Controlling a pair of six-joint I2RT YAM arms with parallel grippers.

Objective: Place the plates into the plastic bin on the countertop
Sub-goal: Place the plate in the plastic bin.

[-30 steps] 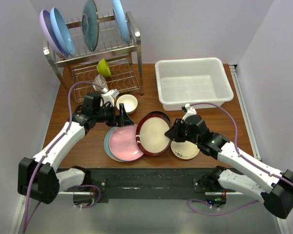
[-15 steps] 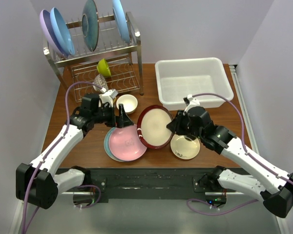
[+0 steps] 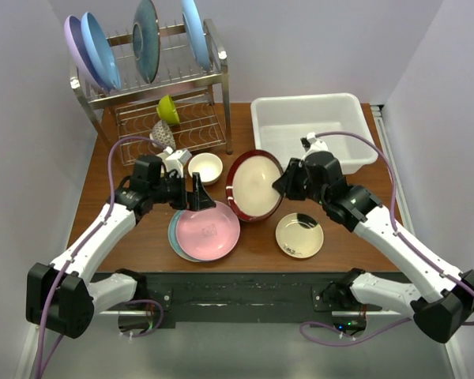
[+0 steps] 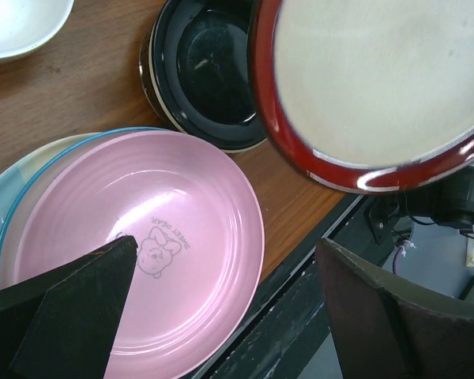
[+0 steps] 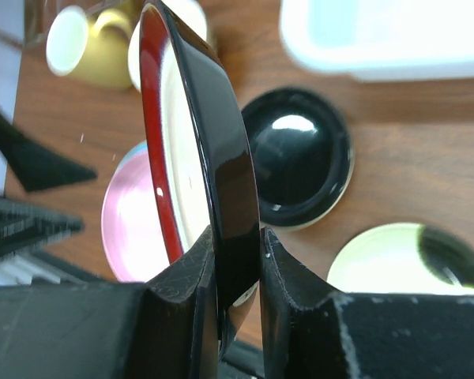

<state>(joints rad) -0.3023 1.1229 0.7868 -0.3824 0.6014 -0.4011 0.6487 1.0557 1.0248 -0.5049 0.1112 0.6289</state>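
My right gripper [image 3: 283,185] is shut on the rim of the maroon-rimmed cream plate [image 3: 255,184] and holds it tilted above the countertop [image 3: 347,237], left of the white plastic bin [image 3: 312,133]. In the right wrist view the fingers [image 5: 280,268] clamp the plate's edge [image 5: 221,181]. A glossy black plate [image 5: 300,166] lies under it. The pink plate [image 3: 208,230] lies on a teal-and-cream plate [image 3: 175,233]. A small cream plate [image 3: 299,234] lies at the front right. My left gripper [image 3: 196,194] is open and empty above the pink plate [image 4: 142,253].
A steel wire rack [image 3: 154,87] at the back left holds blue, lilac and dark teal plates, a yellow-green cup [image 3: 167,109] and a glass. A small cream bowl [image 3: 205,167] sits beside the left gripper. The bin shows nothing inside it.
My right gripper has lifted the maroon-rimmed plate and carried it back and right toward the bin, uncovering the small cream plate. The left arm has hardly moved.
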